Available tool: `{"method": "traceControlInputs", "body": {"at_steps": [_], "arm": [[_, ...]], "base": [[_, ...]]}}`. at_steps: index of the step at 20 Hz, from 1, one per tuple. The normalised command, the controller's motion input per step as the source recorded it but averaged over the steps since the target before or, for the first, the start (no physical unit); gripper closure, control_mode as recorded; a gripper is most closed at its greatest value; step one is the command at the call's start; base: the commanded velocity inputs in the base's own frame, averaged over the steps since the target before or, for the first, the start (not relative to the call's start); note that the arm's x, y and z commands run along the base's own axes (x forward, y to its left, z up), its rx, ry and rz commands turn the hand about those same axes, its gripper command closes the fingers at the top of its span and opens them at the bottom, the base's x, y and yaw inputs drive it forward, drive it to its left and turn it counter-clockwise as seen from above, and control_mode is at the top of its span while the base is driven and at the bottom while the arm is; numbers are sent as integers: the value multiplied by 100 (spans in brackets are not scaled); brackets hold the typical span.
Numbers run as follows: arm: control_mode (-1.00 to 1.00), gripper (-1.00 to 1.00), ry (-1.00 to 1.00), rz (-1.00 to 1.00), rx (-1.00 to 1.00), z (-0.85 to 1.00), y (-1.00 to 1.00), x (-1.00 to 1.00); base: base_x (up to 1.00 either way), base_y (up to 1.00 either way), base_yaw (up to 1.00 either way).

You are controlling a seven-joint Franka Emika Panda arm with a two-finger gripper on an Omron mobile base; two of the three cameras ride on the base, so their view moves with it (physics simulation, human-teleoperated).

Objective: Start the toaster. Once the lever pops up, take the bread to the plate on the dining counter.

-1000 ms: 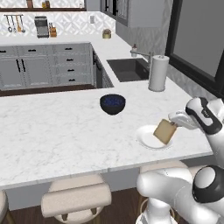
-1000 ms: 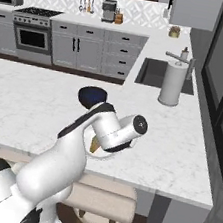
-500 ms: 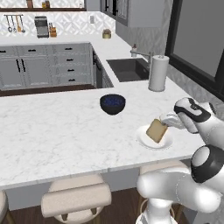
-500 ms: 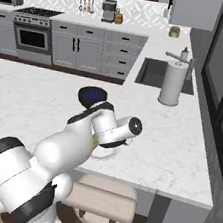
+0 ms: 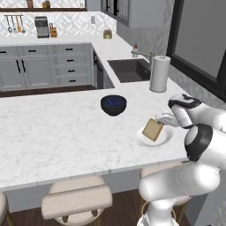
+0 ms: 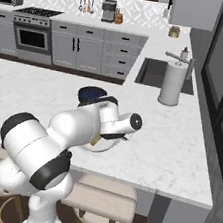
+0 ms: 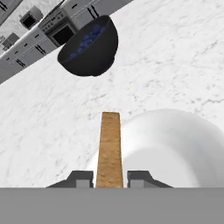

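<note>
Bread (image 5: 153, 130), a tan square slice, is tilted over the small white plate (image 5: 144, 139) on the dining counter (image 5: 62, 132), its lower corner at or just above the plate's surface; contact cannot be judged. In the hand view the slice (image 7: 109, 148) shows edge-on as a narrow upright strip, and the two dark fingertips (image 7: 81, 178) stand just clear of its two faces, so the gripper (image 7: 109, 179) is open around the bread at its near end. The plate (image 7: 183, 148) spreads out to the 3 o'clock side of the slice in that view, white and round on the veined marble. A dark blue bowl (image 5: 113, 105) stands on the counter at about 10 o'clock from the plate in the left base view, well apart from it; in the hand view it (image 7: 89, 46) appears at 12 o'clock beyond the slice. A paper towel roll (image 5: 160, 73) stands upright near the sink (image 5: 128, 69), at roughly 12 o'clock from the plate. In the right base view the arm's white body covers most of the plate, leaving a sliver of bread (image 6: 95, 140) showing. Beige stools (image 5: 77, 201) sit under the counter's near edge.
</note>
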Motion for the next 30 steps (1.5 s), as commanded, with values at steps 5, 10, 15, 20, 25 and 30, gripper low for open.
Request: {"method": "traceControlInputs", "body": {"at_steps": [5,10,15,20,25,30], "arm": [[-100,100,0,3,0,-20,-12,10],[-100,100,-7,2,0,-14,2,-18],[-100,100,-18,0,0,-2,4,-53],[-100,100,-17,0,0,-12,12,-13],[-100,-100,-5,0,0,-27,19,16],[-100,-100,-2,0,-1,-9,-1,5]], "base": [[0,0,0],[0,0,0],[0,0,0],[0,0,0],[0,0,0],[0,0,0]]}}
